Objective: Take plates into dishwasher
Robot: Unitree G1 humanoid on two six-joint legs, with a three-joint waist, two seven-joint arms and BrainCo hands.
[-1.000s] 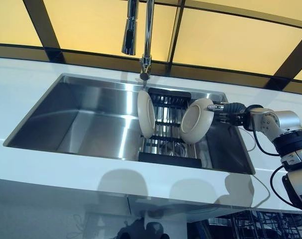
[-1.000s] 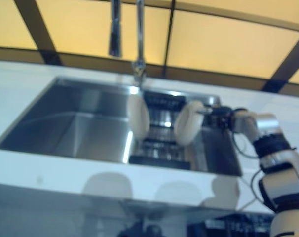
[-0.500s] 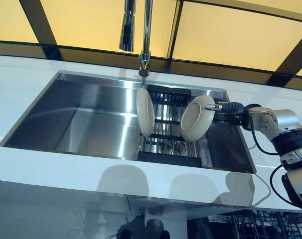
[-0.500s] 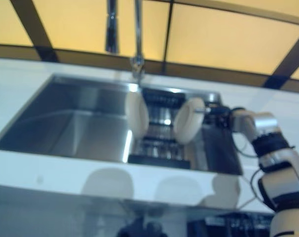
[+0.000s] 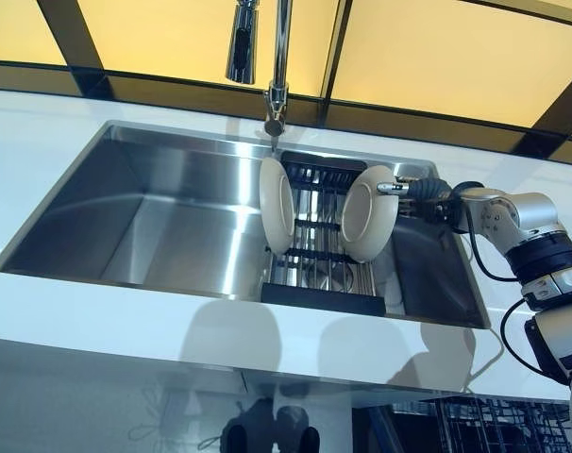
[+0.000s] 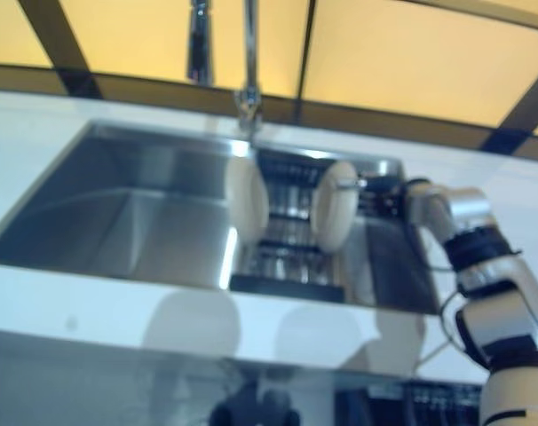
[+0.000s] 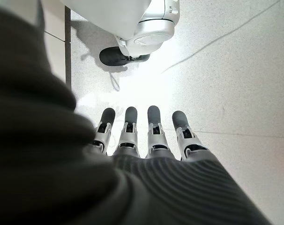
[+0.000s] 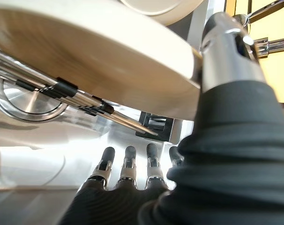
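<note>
- Where the white tabletop (image 5: 97, 311) wraps round it, the steel sink (image 5: 163, 222) spreads wide to the left of the right hand (image 5: 426, 189), its big basin bare steel.
- A tall faucet (image 5: 278, 71) rises behind the sink, beyond and to the left of that hand, with its spray head (image 5: 240, 47) hanging beside it.
- A dark wire rack (image 5: 319, 250) sits in the sink's right part, just left of the right hand and below it; two cream plates stand on edge in it.
- The nearer plate (image 5: 368, 214) touches the right hand: the thumb (image 8: 226, 51) presses on its rim, while the fingers (image 8: 128, 164) reach straight underneath it, uncurled, with the rack's rods between.
- The farther plate (image 5: 277, 206) stands upright at the rack's left side, apart from the hand.
- The left hand (image 7: 146, 140) shows only in its own wrist view, fingers straight and holding nothing, above the pale floor (image 7: 235, 84).
</note>
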